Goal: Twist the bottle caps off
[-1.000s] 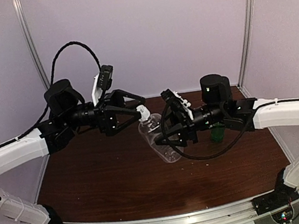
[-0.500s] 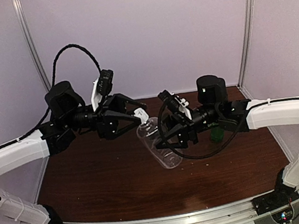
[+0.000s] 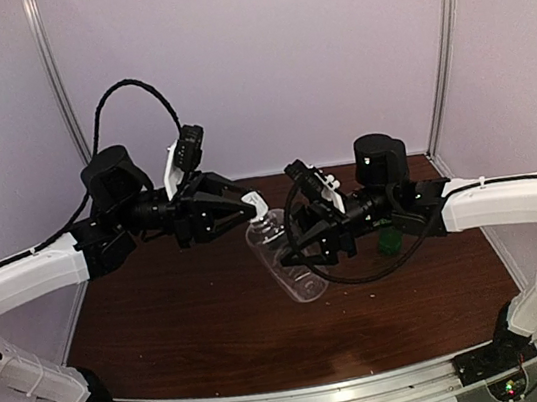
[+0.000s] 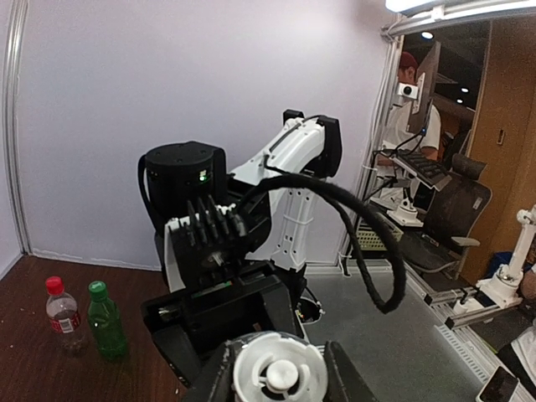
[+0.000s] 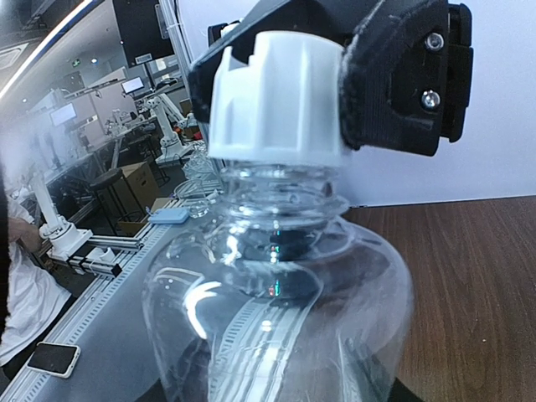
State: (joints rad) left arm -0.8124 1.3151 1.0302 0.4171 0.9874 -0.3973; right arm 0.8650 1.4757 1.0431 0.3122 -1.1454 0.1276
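In the centre of the top view the clear bottle (image 3: 300,279) hangs tilted above the table (image 3: 187,334), neck toward the upper left. The right gripper (image 3: 308,248) grasps its body. The left gripper (image 3: 249,207) is clenched on the white cap (image 5: 280,96), a finger (image 5: 394,75) pressed to each side; the cap sits on the neck. At the lower left of the left wrist view, the green bottle (image 4: 107,322) and the red-capped bottle (image 4: 64,315) stand upright just beside each other on the table, both capped.
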